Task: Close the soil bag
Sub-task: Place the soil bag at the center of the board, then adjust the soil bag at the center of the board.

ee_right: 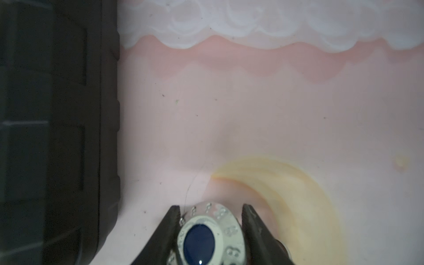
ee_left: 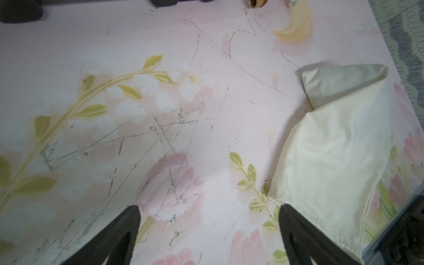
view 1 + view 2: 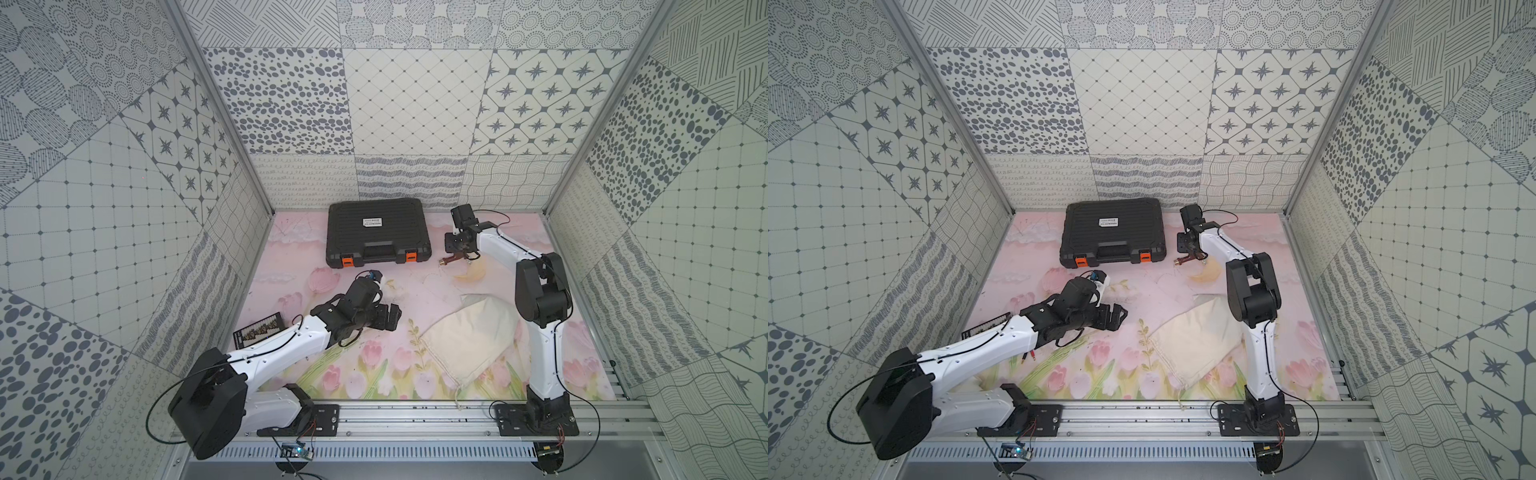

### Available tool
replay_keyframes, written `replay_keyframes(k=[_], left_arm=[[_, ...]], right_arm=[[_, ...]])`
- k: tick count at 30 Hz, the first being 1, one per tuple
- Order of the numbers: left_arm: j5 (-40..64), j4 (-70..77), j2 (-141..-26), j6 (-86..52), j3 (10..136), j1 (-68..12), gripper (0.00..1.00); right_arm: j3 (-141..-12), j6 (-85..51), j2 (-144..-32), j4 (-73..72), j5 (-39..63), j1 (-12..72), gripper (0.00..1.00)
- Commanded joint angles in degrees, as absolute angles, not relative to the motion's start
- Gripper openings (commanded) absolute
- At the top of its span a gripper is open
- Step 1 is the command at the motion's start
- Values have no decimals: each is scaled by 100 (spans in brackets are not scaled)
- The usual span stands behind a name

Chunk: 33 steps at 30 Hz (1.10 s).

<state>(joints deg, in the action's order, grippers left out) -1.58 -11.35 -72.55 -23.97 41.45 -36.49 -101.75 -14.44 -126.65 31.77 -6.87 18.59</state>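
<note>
Left gripper [image 2: 210, 206]: jaws stood wide apart over the mat [image 3: 291, 266], nothing between them.
Soil bag [image 2: 339, 149]: lay slumped on the mat, one hemmed corner just beside a left fingertip, well apart from the right gripper [image 1: 211, 206].
Cord [image 3: 457, 395]: trailed loose from the bag's mouth, away from both grippers.
Right gripper: clamped on a white dial [image 1: 206, 238] with a blue centre.
Black case [image 1: 50, 114]: just beside the right gripper.
</note>
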Motion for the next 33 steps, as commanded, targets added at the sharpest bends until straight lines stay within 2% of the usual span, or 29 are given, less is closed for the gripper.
replay_keyframes(k=[1,4,7,15,22,27,33], left_arm=[[559,-1062,-7507,-2337,4296,-3629,96],[742,-1132,-7753,-2281,4485,-3736,90],[740,-1194,-8017,-2227,4681,-3978,86],[276,-1738,-9192,-1812,5741,-4918,76],[153,-2113,-10478,-1516,6683,-5376,61],[63,-2346,-10997,-1429,7004,-5562,51],[-490,-2531,-11451,-1459,7198,-5559,33]], right_arm=[[-10469,-1643,-12814,2979,-227,1799,44],[-10385,-1692,-12764,2979,-109,1729,58],[-9994,-1604,-12265,2971,-116,1709,69],[-7853,-1545,-9910,2936,-329,1564,81],[-6040,-1770,-7847,2935,-609,1400,89],[-5331,-1823,-7008,2937,-774,1381,94],[-5181,-1819,-6842,2937,-618,1380,95]])
